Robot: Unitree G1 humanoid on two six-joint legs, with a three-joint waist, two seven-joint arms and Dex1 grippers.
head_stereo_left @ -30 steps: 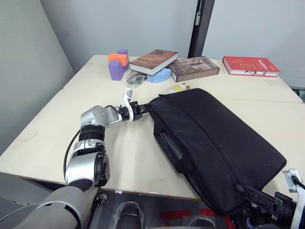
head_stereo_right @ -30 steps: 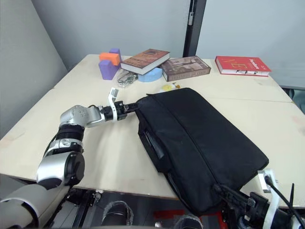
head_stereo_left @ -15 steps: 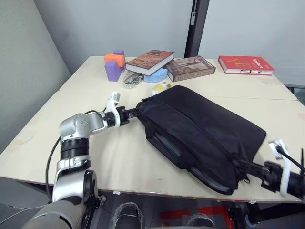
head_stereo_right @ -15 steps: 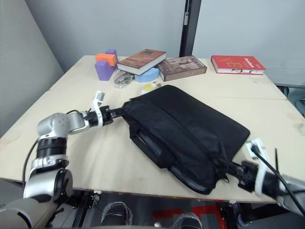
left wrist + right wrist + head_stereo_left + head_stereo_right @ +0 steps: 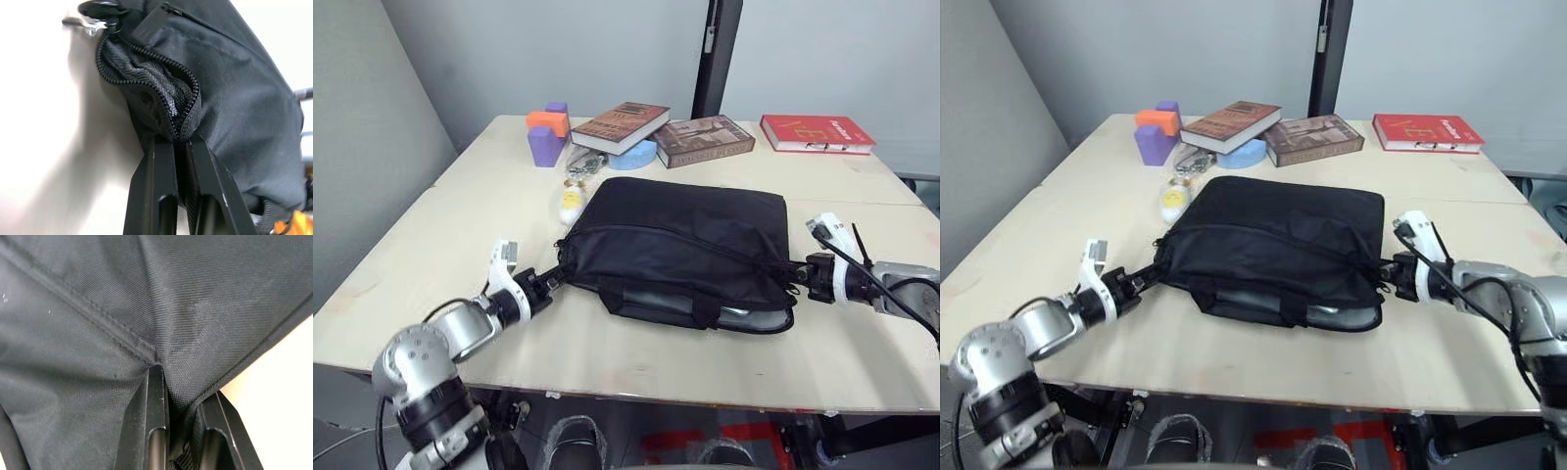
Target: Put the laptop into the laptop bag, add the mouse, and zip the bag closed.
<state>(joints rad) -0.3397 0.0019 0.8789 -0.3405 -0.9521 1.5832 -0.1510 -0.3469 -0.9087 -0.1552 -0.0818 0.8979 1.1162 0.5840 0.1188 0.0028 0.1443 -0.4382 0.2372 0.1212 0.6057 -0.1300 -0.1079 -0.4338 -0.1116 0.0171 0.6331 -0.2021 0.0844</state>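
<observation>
My left hand (image 5: 551, 283) pinches the laptop bag (image 5: 680, 250) by its left zipper corner and my right hand (image 5: 800, 275) its right end, the bag flat mid-bench (image 5: 862, 352), so next I judge the gaping zipper needs closing.

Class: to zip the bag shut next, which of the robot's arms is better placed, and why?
Probably the left. The left gripper pinches the laptop bag beside its gaping zipper; the right gripper clamps plain fabric at the opposite end.
</observation>
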